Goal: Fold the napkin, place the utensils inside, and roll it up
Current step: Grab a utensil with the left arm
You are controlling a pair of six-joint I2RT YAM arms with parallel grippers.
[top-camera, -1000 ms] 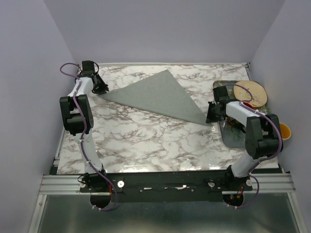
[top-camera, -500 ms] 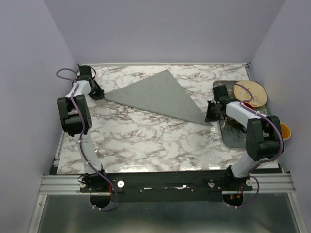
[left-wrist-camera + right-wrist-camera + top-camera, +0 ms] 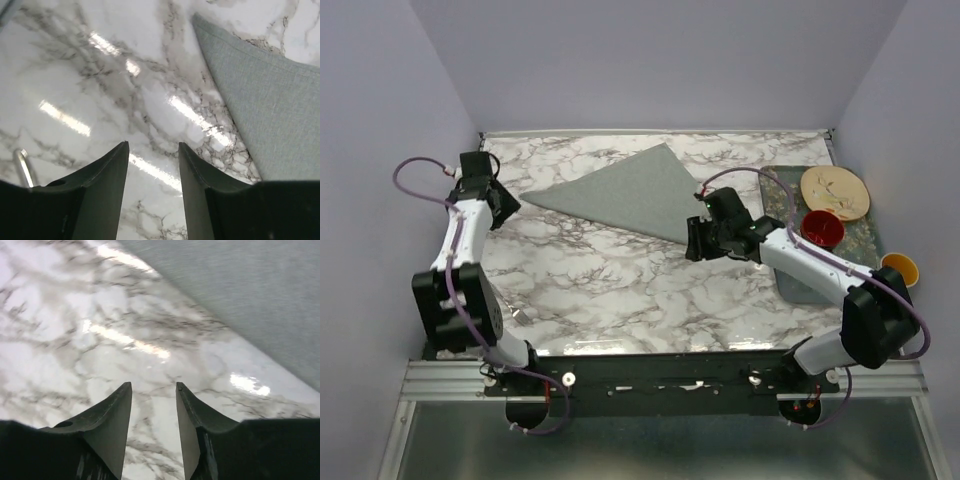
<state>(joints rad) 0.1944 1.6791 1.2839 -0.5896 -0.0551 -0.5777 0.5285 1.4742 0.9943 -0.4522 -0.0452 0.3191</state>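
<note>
napkin: you have the napkin lying flat on the marble table as a grey-green triangle, in the far middle of the top. its peak points at the back wall and its long edge faces the arms, slanting from a left corner to a nearer right corner.
left gripper: your left gripper is well above the marble just beside the napkin's left corner. in the left wrist view the left gripper has its 2 fingers a narrow gap apart with only bare marble between them. it holds nothing, and the napkin lies ahead and to the right of the tips, not touching them.
right gripper: your right gripper is in the air well left of the napkin's right corner, on the near side of the long edge. from the right wrist, the right gripper shows the same narrow gap, empty, over marble. the napkin edge runs across the upper right, clear of both fingers.
tray: the patterned tray is at the right edge of the table, partly under your right arm.
on the tray: a tan plate at the far end, with a red bowl just nearer.
beside the tray: a yellow cup at the right rim.
</note>
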